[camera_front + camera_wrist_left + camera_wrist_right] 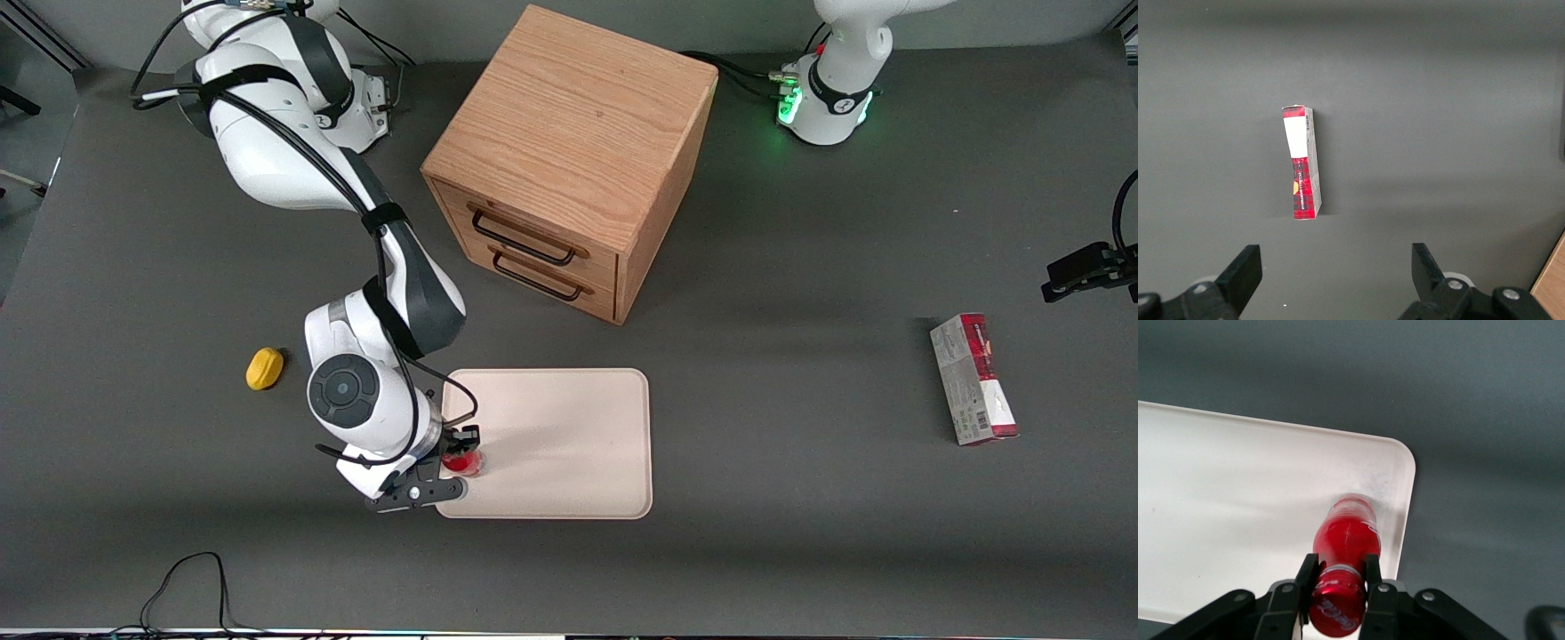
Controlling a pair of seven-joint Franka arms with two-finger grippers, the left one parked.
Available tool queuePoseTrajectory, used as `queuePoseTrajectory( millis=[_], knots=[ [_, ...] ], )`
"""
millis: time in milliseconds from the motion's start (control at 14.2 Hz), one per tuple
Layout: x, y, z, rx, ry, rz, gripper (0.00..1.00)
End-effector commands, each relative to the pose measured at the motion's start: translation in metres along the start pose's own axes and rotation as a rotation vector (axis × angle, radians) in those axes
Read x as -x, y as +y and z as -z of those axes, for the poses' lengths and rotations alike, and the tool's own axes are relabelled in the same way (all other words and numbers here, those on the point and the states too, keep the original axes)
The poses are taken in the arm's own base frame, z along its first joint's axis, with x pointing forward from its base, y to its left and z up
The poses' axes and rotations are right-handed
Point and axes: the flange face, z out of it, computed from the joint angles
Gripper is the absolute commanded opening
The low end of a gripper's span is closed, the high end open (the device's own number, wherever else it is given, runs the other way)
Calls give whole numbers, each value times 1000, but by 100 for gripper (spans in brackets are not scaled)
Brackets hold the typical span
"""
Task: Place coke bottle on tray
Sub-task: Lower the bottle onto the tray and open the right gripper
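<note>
The coke bottle, small and red with a red cap, stands upright with its base on the cream-white tray, close to the tray's corner that has a faint grey smudge. My gripper is shut on the bottle's neck, one finger on each side, just under the cap. In the front view the gripper and the bottle sit at the tray's edge toward the working arm's end, near the corner closest to the front camera.
A wooden two-drawer cabinet stands farther from the front camera than the tray. A yellow lemon-like object lies toward the working arm's end. A red-and-grey carton lies toward the parked arm's end and also shows in the left wrist view.
</note>
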Motion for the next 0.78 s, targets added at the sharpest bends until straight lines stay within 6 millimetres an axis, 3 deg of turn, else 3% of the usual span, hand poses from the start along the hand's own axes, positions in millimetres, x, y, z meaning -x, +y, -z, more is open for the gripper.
queuePoseTrajectory(
  millis=[0, 71, 141, 423, 705],
  knots=[
    [-1, 0, 4, 4, 23, -20, 59],
    [0, 0, 3, 4, 21, -32, 89],
    [0, -1, 3, 4, 21, -37, 100],
    [3, 2, 33, 0, 16, -62, 100],
    [29, 1, 112, 23, -61, -221, 100]
  ],
)
